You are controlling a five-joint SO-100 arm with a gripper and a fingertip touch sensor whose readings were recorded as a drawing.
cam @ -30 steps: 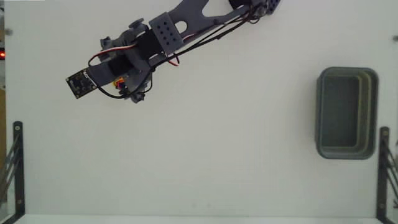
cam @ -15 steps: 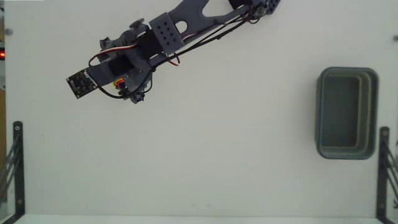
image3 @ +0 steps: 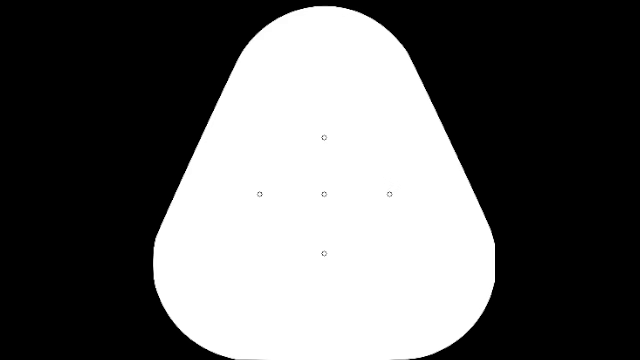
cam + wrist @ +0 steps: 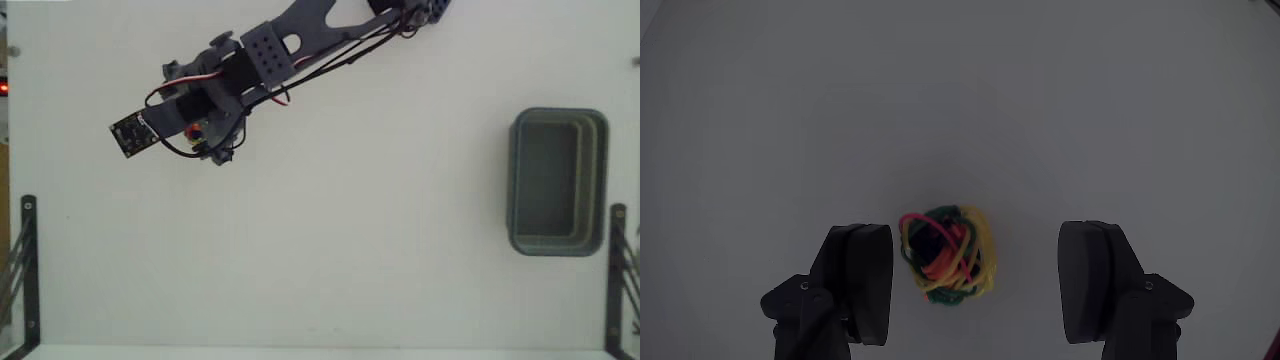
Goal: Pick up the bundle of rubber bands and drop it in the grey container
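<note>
Rubber band bundle on the table between spread gripper fingers; grey container well apart.

The bundle of rubber bands [image 4: 948,257], a small clump of yellow, red and green loops, lies on the white table [image 4: 960,100] in the wrist view, between the two dark fingers [image 4: 862,280] and nearer the left-hand one as that view shows them; neither finger appears to touch it. The gripper [image 4: 980,282] stands wide, a clear gap on each side of the clump. In the fixed view the arm [image 4: 270,50] reaches from the top edge toward the upper left, and a speck of yellow and red shows under its head. The grey container [image 4: 558,181] sits at the right edge, well apart from the arm. Black brackets [image 4: 24,255] stand at the lower corners.
</note>
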